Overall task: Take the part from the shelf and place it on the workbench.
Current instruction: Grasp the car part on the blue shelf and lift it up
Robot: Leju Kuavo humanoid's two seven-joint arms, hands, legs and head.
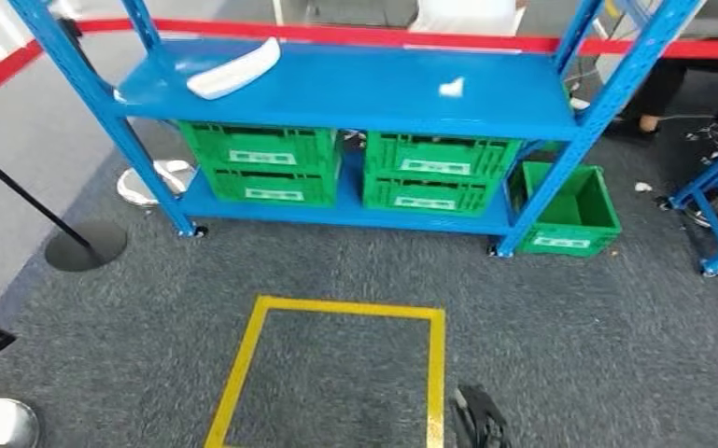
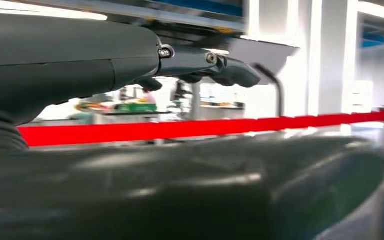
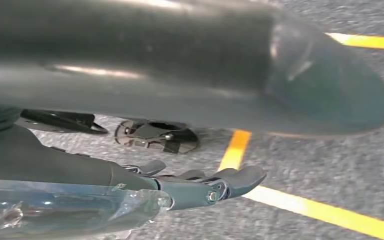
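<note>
A long white curved part (image 1: 235, 70) lies on the upper board of the blue shelf (image 1: 364, 93), toward its left end. A small white patch of glare sits farther right on the same board. My right hand (image 1: 479, 420) hangs low at the bottom of the head view, over the grey carpet beside a yellow floor square (image 1: 437, 373), far from the shelf. In the right wrist view the right hand (image 3: 209, 186) has its fingers stretched out and holds nothing. My left hand (image 2: 199, 62) also holds nothing, its fingers extended in front of a red barrier tape (image 2: 204, 127).
Several green crates (image 1: 261, 159) fill the lower shelf board, and an open green crate (image 1: 570, 210) stands on the floor at the right post. Red tape (image 1: 336, 35) runs behind the shelf. A stanchion base (image 1: 84, 245) stands left. A person's foot (image 1: 649, 121) is at the far right.
</note>
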